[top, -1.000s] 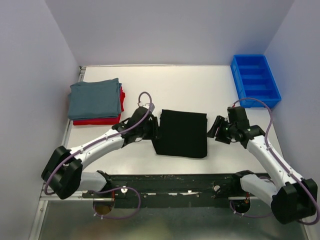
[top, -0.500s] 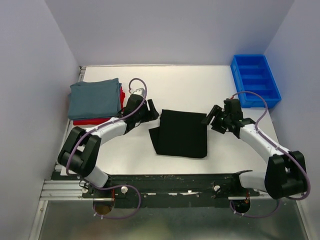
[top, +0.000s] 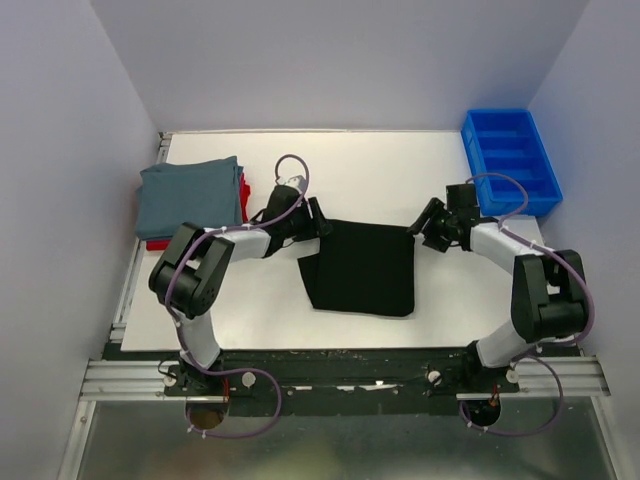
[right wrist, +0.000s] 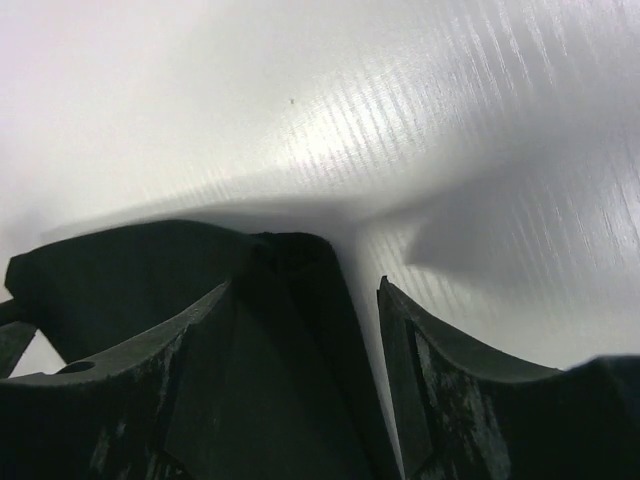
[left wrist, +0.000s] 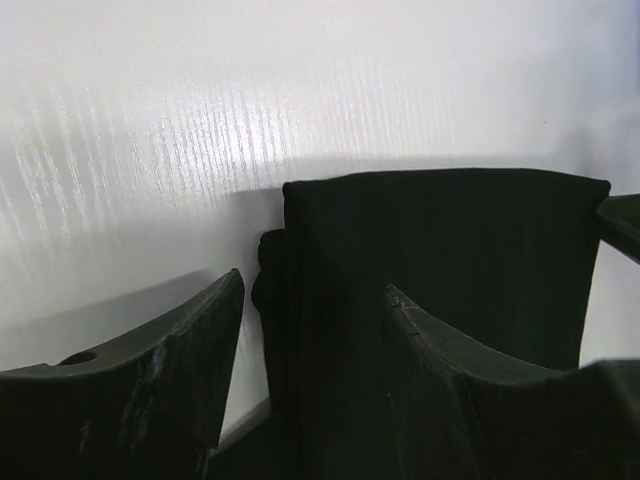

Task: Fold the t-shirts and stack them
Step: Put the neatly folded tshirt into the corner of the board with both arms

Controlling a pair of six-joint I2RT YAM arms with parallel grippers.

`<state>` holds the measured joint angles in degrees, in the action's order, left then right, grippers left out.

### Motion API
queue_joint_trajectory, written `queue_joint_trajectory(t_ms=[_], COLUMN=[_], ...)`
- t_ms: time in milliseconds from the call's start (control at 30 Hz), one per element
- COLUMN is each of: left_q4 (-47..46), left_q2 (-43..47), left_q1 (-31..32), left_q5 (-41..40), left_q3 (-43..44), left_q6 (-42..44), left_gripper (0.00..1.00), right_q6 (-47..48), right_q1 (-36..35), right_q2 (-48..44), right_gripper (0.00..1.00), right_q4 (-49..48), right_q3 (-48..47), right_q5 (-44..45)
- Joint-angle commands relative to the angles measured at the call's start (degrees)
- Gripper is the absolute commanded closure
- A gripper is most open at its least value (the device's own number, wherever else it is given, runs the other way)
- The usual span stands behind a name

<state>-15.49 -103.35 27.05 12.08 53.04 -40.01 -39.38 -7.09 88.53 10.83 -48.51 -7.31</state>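
A black t-shirt point(top: 362, 266) lies folded into a rectangle on the white table point(top: 380, 175), between the two arms. My left gripper point(top: 318, 222) is at its far left corner, open; in the left wrist view its fingers straddle the shirt's left edge point(left wrist: 300, 300). Over the far right corner my right gripper point(top: 420, 226) is open too, and the black t-shirt's corner point(right wrist: 290, 300) sits between its fingers. At the left edge of the table a folded grey-blue t-shirt point(top: 190, 196) lies on top of a red t-shirt point(top: 244, 200).
A blue plastic bin point(top: 510, 160) with dividers stands at the far right of the table. Grey walls close in the left, back and right sides. The black rail with both arm bases point(top: 330, 365) runs along the near edge.
Both grippers have moved from the shirt's side edges up to its far corners, and the left one's jaws have opened wider. A small flap now sticks out on the shirt's left side.
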Motion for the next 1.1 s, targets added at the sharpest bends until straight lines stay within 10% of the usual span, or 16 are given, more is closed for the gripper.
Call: queue_joint_trajectory(t_ms=[0,1067], left_q4=[-1.7,-3.8], left_q2=[-2.7,-9.2], left_q1=[-0.2,0.4], left_q5=[2.4,2.3], left_q3=[2.4,3.8], left_q6=[-0.5,-5.5], left_gripper=[0.36,0.59], right_q6=[-1.0,-3.2], right_q1=[0.3,0.3], right_q2=[4.1,3.9], right_gripper=[0.35,0.43], right_q4=[-1.8,-4.2], right_q3=[-2.2,3.9], right_q5=[-1.6,-4.0])
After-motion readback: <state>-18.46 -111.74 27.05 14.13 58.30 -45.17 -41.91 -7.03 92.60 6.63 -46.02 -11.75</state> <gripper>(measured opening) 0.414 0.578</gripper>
